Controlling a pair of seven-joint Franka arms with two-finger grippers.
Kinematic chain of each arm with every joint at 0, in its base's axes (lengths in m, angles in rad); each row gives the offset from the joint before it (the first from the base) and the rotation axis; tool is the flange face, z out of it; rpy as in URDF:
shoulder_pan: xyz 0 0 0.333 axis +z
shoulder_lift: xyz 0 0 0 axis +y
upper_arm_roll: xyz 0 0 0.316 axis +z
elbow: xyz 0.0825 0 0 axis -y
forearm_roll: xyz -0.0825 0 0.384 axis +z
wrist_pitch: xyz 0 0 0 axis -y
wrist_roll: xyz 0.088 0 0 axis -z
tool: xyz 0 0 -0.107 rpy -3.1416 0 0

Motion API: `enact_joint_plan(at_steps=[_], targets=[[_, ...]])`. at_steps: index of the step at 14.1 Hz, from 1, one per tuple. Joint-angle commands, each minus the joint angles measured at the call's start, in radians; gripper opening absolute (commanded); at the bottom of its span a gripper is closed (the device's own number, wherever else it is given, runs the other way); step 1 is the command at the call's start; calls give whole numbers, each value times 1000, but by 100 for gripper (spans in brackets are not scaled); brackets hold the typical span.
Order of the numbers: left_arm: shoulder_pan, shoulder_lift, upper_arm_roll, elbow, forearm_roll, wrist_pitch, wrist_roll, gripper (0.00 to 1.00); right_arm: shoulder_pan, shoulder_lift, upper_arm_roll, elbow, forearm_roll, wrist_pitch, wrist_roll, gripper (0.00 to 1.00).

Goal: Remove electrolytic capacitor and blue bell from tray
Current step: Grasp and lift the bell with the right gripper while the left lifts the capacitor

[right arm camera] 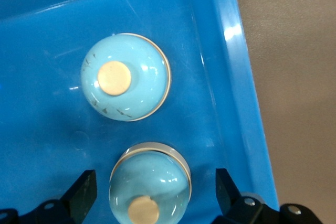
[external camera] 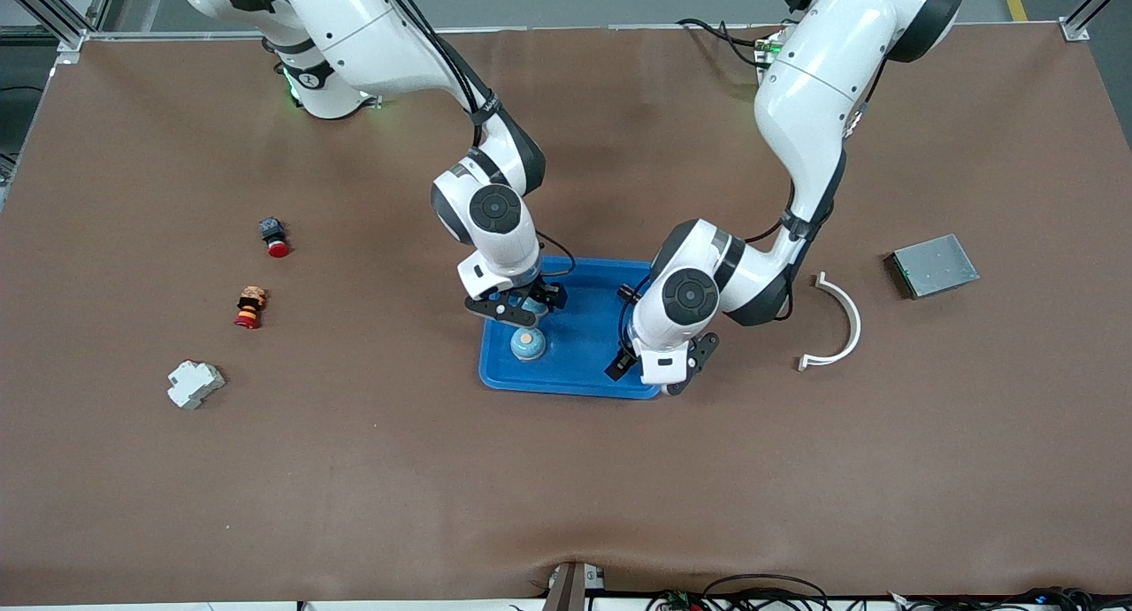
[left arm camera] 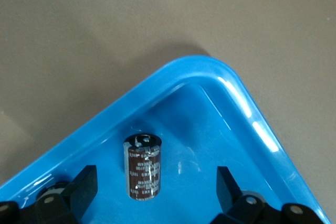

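A blue tray (external camera: 550,387) lies mid-table. In it, a dark brown capacitor (left arm camera: 142,167) with white print and a silver end sits near one rounded corner of the tray (left arm camera: 210,67). My left gripper (left arm camera: 156,190) hangs open over it, a finger on each side, apart from it. The front view hides the capacitor under the left gripper (external camera: 659,369). Two pale blue bells with tan buttons are in the tray (right arm camera: 231,30). One bell (right arm camera: 150,188) sits between the open fingers of my right gripper (right arm camera: 155,192), with gaps on both sides. The other bell (right arm camera: 126,77) (external camera: 528,345) stands beside it, nearer the front camera. The right gripper (external camera: 522,307) is low over the tray.
Toward the right arm's end lie a black button with a red cap (external camera: 274,237), a red and orange button (external camera: 250,308) and a white block (external camera: 195,384). Toward the left arm's end lie a white curved strip (external camera: 842,321) and a grey metal box (external camera: 934,265).
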Motion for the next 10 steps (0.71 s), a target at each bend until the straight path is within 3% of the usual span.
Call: enact_joint_plan(at_steps=[1, 4, 5, 10], targets=[[-15, 18, 10, 18, 19, 18, -17, 100, 23, 22, -11, 27, -18, 7, 27, 69], [-14, 27, 11, 18, 19, 21, -17, 100, 24, 28, -10, 29, -15, 9, 35, 12], [-14, 30, 11, 18, 19, 21, -17, 100, 23, 28, -10, 33, -10, 9, 40, 0], [-15, 40, 11, 18, 19, 37, -18, 100, 23, 15, -3, 67, 0, -17, 55, 0]])
